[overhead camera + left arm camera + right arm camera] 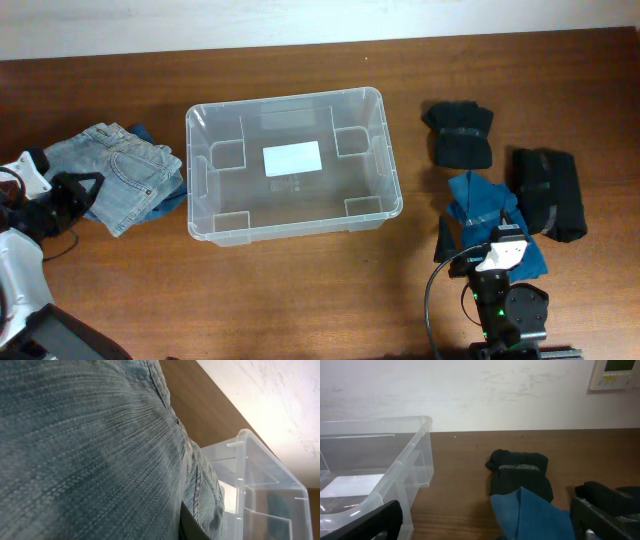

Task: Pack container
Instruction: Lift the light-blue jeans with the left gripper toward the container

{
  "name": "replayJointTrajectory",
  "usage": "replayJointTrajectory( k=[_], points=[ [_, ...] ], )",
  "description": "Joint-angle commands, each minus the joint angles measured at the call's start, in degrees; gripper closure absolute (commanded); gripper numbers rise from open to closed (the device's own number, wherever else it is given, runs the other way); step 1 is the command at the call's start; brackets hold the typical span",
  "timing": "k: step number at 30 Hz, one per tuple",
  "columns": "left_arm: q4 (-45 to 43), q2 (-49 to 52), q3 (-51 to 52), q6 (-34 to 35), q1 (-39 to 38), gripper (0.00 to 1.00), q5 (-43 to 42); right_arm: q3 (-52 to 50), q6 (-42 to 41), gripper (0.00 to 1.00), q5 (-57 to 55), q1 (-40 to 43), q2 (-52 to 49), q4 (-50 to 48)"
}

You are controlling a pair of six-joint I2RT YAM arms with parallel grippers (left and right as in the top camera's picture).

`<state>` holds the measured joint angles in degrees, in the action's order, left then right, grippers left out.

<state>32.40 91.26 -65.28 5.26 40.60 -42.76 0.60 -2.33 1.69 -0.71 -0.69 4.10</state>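
Note:
The container is a clear plastic bin with a white label on its base, in the middle of the table, with nothing in it. Folded blue jeans lie left of it. My left gripper is closed on the jeans' near-left edge. In the left wrist view the denim fills the frame, one dark finger shows beside it, and the container is behind. My right gripper is open and empty over a blue cloth. In the right wrist view this gripper straddles the cloth's left part.
A rolled black garment lies right of the container, also in the right wrist view. A second folded black garment lies at the far right. The container's corner stands left of my right gripper.

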Motion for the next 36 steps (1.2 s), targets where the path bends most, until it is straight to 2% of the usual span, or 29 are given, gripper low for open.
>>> replayJointTrajectory(
  k=[1,7,9,12,15,16,17,20,21,22,24,33,36],
  points=[
    [-0.5,-3.4,-3.1,3.1,0.3,0.90,-0.7,-0.3,0.4,0.01,-0.3,0.5,0.4,0.4],
    [0.7,-3.4,-3.1,3.1,0.3,0.69,-0.9,-0.3,0.4,0.02,-0.3,0.5,0.4,0.4],
    [0.7,-3.4,-3.1,3.1,0.3,0.59,-0.9,-0.3,0.4,0.02,-0.3,0.5,0.4,0.4],
    [0.7,-3.4,-3.1,3.1,0.3,0.57,-0.9,-0.3,0.4,0.02,-0.3,0.5,0.4,0.4],
    [0.7,-3.4,-3.1,3.1,0.3,0.93,-0.9,-0.3,0.4,0.02,-0.3,0.5,0.4,0.4],
    [0.7,-3.4,-3.1,3.1,0.3,0.96,-0.9,-0.3,0.4,0.02,-0.3,0.5,0.4,0.4],
    [0.7,-3.4,-3.1,3.1,0.3,0.96,-0.8,-0.3,0.4,0.02,-0.3,0.5,0.4,0.4],
    [0.9,-3.4,-3.1,3.1,0.3,0.81,-0.6,-0.3,0.4,0.02,-0.3,0.5,0.4,0.4],
    [1.1,-3.4,-3.1,3.0,0.3,0.73,-0.6,-0.3,0.4,0.02,-0.3,0.5,0.4,0.4],
    [1.5,-3.4,-3.1,3.0,0.3,0.70,-0.2,-0.3,0.4,0.02,-0.3,0.5,0.4,0.4],
    [4.4,-3.4,-3.1,3.0,0.3,0.59,4.5,-0.3,0.4,0.02,-0.3,0.5,0.4,0.4],
    [7.5,-3.1,-3.0,2.8,-2.4,0.56,16.2,-0.3,0.4,0.02,-0.3,0.5,0.4,0.4],
    [7.5,-3.1,-2.1,2.9,-4.4,0.51,21.3,-0.3,0.4,0.02,-0.3,0.5,0.4,0.4]
  ],
)
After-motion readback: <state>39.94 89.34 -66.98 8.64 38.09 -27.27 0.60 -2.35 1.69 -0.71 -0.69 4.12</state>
